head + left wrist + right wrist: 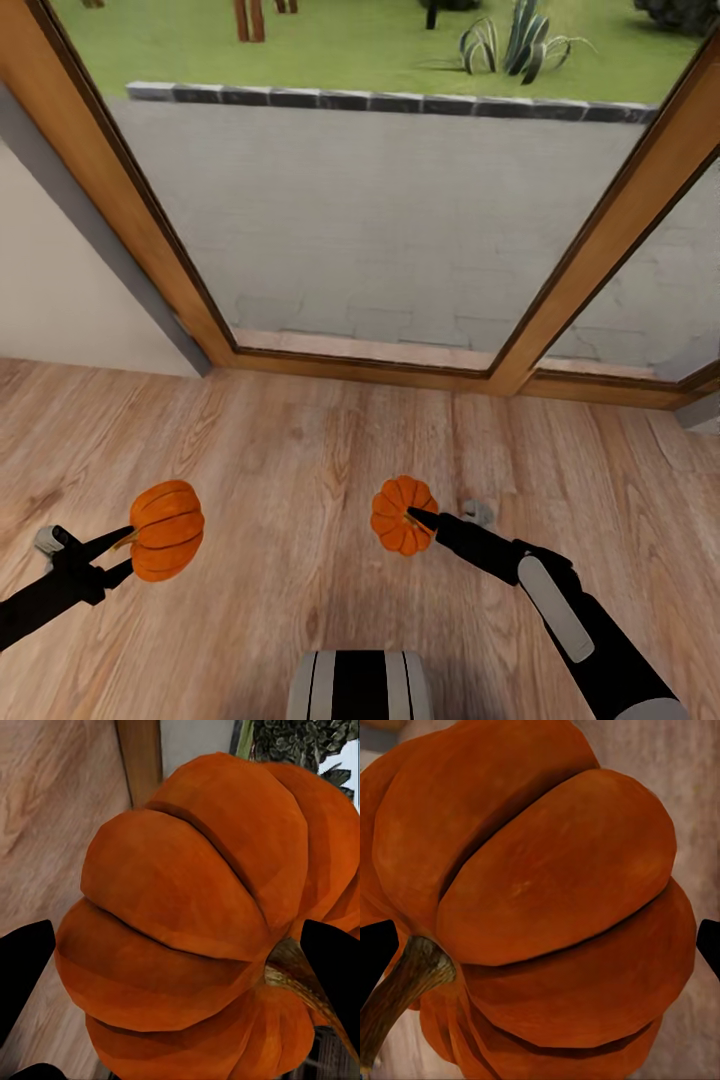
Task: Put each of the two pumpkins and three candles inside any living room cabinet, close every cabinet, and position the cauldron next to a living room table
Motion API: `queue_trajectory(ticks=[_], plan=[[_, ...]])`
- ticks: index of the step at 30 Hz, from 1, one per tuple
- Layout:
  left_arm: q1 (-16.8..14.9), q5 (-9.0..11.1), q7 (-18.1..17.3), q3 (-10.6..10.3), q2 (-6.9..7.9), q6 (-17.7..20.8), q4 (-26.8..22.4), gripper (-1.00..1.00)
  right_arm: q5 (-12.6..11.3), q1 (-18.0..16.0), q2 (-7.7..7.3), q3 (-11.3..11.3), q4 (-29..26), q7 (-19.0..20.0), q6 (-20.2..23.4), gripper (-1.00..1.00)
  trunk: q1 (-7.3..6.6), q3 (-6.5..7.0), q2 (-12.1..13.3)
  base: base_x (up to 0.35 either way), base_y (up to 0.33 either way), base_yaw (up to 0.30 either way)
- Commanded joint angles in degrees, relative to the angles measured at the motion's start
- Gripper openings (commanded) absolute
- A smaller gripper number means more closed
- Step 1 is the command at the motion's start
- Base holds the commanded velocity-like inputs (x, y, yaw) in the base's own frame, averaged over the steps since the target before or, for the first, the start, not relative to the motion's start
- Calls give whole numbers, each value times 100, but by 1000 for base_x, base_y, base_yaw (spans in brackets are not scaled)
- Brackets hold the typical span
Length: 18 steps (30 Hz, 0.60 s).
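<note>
A tall wood-framed window (400, 200) rises beyond the plank floor (300, 440). Before it, both arms reach forward and inward, low over the floor. The left gripper (128, 545) pinches one pumpkin (166, 529) at its stem side; the right gripper (418, 519) pinches the other pumpkin (402, 514), both nearer the robot than the window.

Inside a home, at a garden door

Wood plank floor (300, 450) meets a timber-framed glass door (400, 200) at 12 o'clock; paved patio (380, 220) and lawn (350, 45) lie beyond.
</note>
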Motion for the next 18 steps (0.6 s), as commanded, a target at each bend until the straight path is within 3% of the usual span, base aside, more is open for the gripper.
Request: queue_trajectory(ticks=[1,18], plan=[[-5,33,-17,-35,8,53,-11,-100,-30,-2,-5,4,3,-12,16,-100,-3,19,0,0,0,0],[-5,27,59,-77,9,66,-28,-100,-3,-2,3,12,37,-9,14,-100,-47,396,23,0,0,0]])
